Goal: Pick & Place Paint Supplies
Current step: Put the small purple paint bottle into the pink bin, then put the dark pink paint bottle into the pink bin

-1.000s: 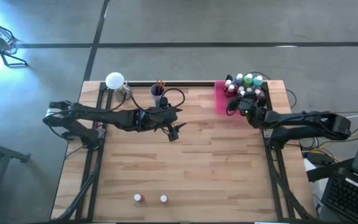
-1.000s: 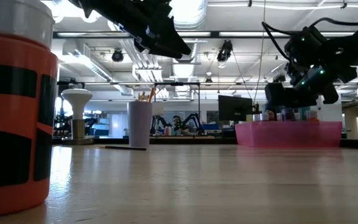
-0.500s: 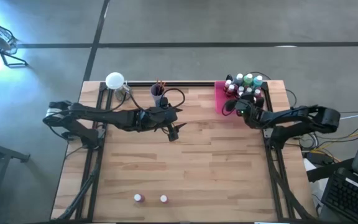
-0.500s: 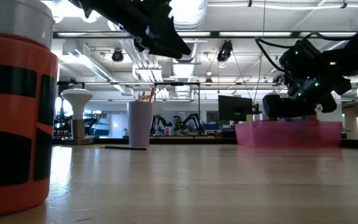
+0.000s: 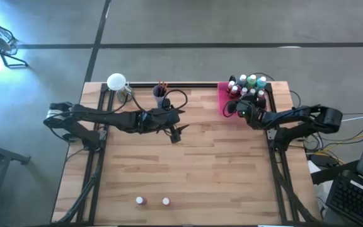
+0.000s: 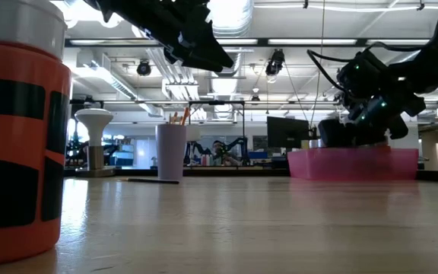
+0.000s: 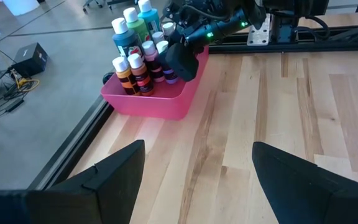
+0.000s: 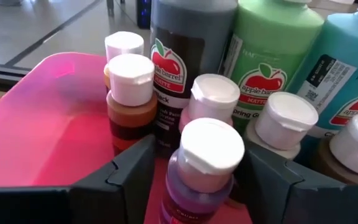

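Near edge of worktop [image 5: 188,170]: two small white-capped bottles [image 5: 152,201] stand side by side, well apart from both arms; the low view shows one as an orange-and-black bottle [image 6: 17,137] close to the camera.
Left claw [image 5: 176,133]: hangs above the bare middle of the worktop, fingers spread wide, nothing between them.
Right claw [image 8: 191,180]: lowered into the pink tray [image 5: 223,101] at the far right corner, fingers apart on either side of a purple bottle [image 8: 201,171]; the bottle stands between them, and a gap shows on both sides, so no grip.
Bottles around it: a brown-orange bottle [image 8: 131,99] just beside one finger, with dark, green [image 8: 272,56] and teal [image 8: 344,68] bottles behind, all upright in the tray.
Far edge: a lilac cup [image 5: 159,96] holding brushes [image 5: 162,84], and a thin brush [image 6: 150,180] lying on the worktop near it.
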`<action>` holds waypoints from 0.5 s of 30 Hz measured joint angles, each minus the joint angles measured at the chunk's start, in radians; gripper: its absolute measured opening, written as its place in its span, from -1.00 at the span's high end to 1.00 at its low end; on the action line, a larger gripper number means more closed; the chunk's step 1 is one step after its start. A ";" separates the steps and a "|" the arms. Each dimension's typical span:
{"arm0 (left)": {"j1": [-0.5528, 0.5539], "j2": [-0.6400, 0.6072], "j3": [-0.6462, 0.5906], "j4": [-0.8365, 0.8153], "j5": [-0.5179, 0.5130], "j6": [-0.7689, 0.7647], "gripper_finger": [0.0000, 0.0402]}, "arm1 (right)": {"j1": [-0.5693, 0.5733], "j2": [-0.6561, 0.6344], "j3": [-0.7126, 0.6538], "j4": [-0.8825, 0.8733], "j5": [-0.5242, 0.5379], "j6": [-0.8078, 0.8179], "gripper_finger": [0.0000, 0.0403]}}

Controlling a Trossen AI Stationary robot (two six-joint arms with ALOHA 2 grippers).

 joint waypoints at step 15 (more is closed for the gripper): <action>0.003 0.000 -0.005 0.000 0.000 0.001 -0.50 | 0.000 -0.144 0.004 0.000 0.013 -0.099 -0.17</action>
